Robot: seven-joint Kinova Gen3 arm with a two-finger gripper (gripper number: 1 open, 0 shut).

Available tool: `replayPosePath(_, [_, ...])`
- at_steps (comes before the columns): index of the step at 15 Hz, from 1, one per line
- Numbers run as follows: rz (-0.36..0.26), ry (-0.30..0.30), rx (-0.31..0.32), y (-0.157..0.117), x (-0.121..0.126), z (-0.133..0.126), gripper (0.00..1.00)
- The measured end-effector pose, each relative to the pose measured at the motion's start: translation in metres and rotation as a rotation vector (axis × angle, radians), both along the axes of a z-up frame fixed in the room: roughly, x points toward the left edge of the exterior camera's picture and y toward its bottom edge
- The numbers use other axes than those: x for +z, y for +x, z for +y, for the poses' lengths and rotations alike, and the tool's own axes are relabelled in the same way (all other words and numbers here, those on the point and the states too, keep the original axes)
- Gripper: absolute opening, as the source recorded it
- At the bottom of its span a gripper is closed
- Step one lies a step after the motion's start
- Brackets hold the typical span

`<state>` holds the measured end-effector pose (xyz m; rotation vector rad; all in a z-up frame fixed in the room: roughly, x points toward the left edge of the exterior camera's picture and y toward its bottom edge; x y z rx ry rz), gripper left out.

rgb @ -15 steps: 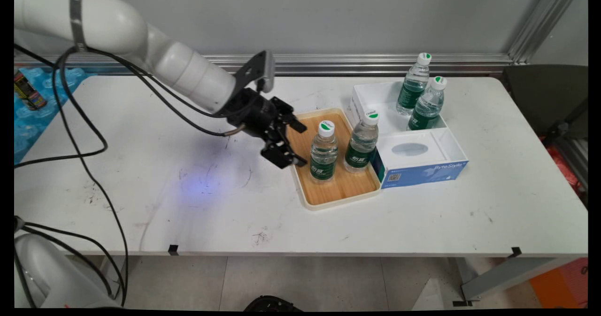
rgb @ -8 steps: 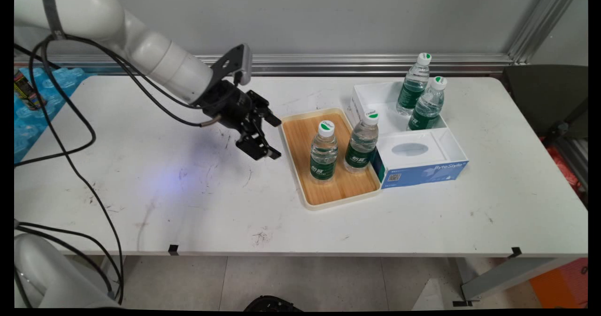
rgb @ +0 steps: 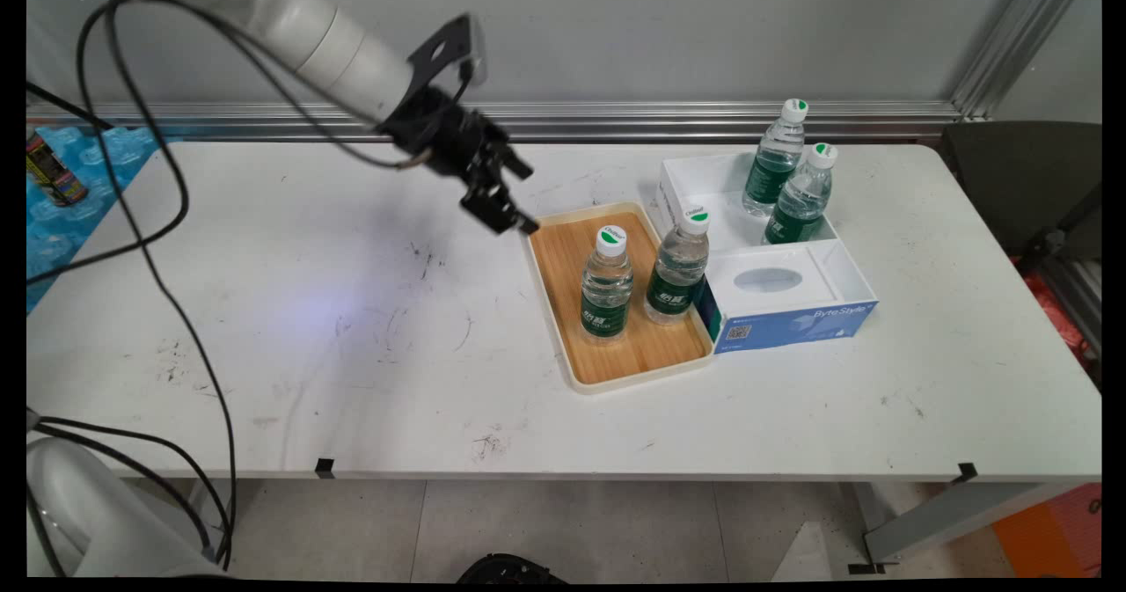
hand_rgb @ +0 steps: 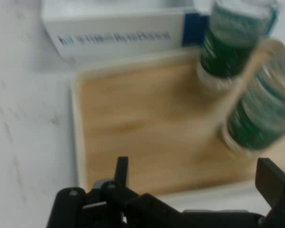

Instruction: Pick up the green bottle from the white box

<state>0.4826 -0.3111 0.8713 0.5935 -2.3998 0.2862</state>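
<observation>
My black gripper hangs open and empty above the table, just off the far left corner of a wood-bottomed tray. On the tray two clear water bottles with green labels stand upright, one to the left and one to the right. The hand view looks down over the gripper at the tray, with both bottles blurred at the right and nothing between the fingers.
A blue and white tissue box lies against the tray's right side. Behind it an open white box holds two more bottles. A can stands at the far left. Black cables hang at the left.
The gripper has drawn back to the left from the left bottle on the tray, then risen and moved toward the wall. It stays open and empty. The bottles have not moved.
</observation>
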Motion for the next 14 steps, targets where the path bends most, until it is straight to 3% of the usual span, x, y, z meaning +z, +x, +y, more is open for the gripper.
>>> replayPosePath(6, [0.050, -0.085, 0.008, -0.035, 0.034, -0.060, 1.00])
replayPosePath(14, [0.137, -0.158, 0.009, -0.094, 0.034, -0.137, 1.00])
